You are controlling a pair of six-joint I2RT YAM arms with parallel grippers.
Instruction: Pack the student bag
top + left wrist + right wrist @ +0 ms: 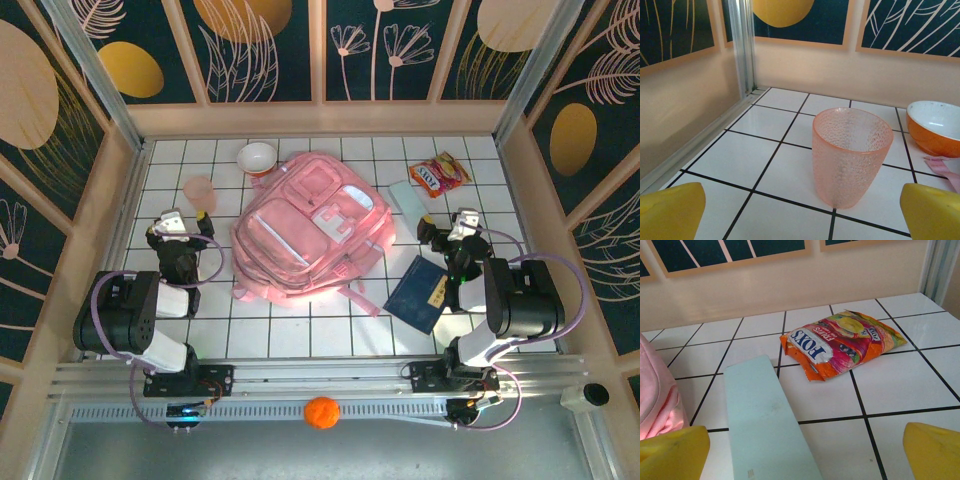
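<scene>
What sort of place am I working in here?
Probably a staged robot test cell: a white tiled tabletop with black grid lines, boxed in by dark leaf-print wall panels in peach frames, and an aluminium rail along the near edge.

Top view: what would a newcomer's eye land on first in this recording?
The big pink backpack, lying flat in the middle of the white tiled table, dominates the scene. Next come the bright orange snack bag at the far right and the dark blue book just off the backpack's near right corner.
</scene>
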